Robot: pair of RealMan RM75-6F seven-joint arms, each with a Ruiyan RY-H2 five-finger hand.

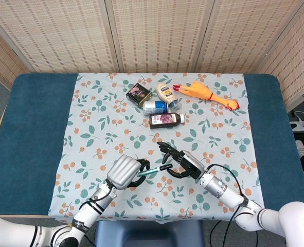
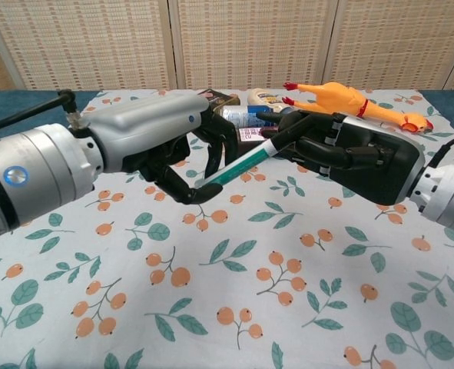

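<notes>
Over the near edge of the flowered cloth (image 1: 90, 139), the left hand (image 1: 125, 172) is curled around the lower end of a teal pen (image 2: 238, 165). The pen slants up toward two o'clock, where the right hand (image 1: 185, 163) has its fingers closed on the upper end. At twelve o'clock from them lie a dark bottle (image 1: 166, 119), a blue can (image 1: 155, 107) and a rubber chicken (image 1: 207, 94).

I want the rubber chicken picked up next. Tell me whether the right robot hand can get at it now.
Probably not yet: the right robot hand grips the green pen together with the left robot hand. The rubber chicken lies unobstructed.
</notes>
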